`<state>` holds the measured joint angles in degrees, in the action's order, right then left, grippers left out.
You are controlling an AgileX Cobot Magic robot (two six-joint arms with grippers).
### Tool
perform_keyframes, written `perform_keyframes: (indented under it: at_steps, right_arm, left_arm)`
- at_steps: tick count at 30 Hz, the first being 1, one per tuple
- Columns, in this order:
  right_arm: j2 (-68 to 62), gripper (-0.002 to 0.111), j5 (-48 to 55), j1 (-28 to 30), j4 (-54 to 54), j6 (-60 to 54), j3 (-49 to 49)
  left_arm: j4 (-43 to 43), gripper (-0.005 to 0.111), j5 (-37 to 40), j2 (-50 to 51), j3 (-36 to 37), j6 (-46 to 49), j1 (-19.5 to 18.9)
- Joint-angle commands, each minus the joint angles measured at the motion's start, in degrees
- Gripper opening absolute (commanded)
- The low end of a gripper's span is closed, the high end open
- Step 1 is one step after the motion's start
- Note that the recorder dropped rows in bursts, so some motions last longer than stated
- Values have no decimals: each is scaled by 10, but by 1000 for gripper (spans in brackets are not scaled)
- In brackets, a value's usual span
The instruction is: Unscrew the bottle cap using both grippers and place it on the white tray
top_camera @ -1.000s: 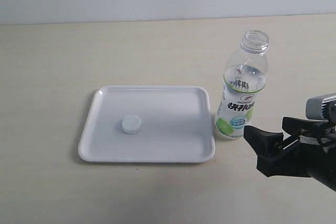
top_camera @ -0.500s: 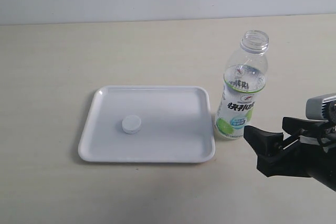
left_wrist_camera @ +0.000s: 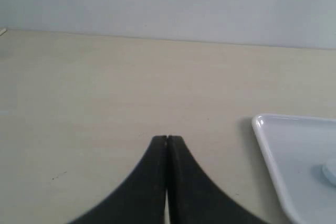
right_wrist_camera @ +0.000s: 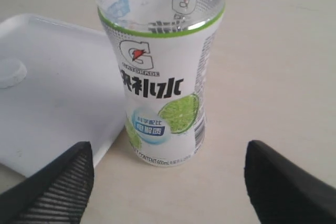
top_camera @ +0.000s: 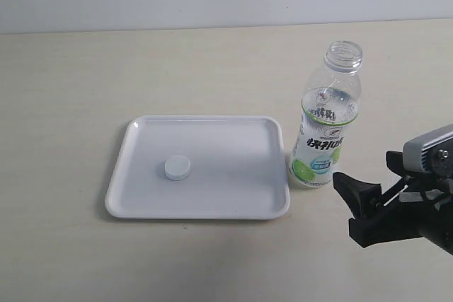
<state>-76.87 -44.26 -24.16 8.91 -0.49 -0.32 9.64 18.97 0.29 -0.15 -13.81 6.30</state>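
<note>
Small round white ribbed plastic cap (top_camera: 178,167) flat on the rectangular white plastic tray (top_camera: 233,139), left of centre, off the clear labelled plastic bottle (top_camera: 324,132) standing open-necked just right of it on the desk (top_camera: 71,76). Seemingly finished, only withdrawal left. Right gripper (top_camera: 362,167) at lower right, jaws released wide near the bottle; left gripper (left_wrist_camera: 167,141) with jaws clenched, empty.

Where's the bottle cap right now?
In the exterior view the bottle cap lies on the white tray, just left of its middle; the uncapped bottle stands off the tray's right edge.
</note>
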Motion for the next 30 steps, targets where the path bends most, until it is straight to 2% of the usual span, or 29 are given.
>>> perform_keyframes:
  at_steps: [1, 5, 8, 12, 23, 26, 30]
  right_arm:
    - [4, 74, -6, -2, 15, -24, 3]
    - [16, 74, -7, -2, 85, -34, 3]
    - [91, 74, 15, -1, 194, -51, 3]
    - [251, 74, 78, 39, 323, -195, 3]
    - [631, 74, 262, 269, 320, -395, 3]
    - [684, 74, 290, 312, 320, -403, 3]
    - [717, 74, 314, 325, 320, -402, 3]
  left_arm:
    - [2, 0, -2, -3, 1, 1, 3]
    - [2, 0, -2, -3, 1, 1, 3]
    - [2, 0, -2, -3, 1, 1, 3]
    - [2, 0, -2, -3, 1, 1, 3]
    - [2, 0, -2, -3, 1, 1, 3]
    - [2, 0, -2, -3, 1, 1, 3]
    - [2, 0, -2, -3, 1, 1, 3]
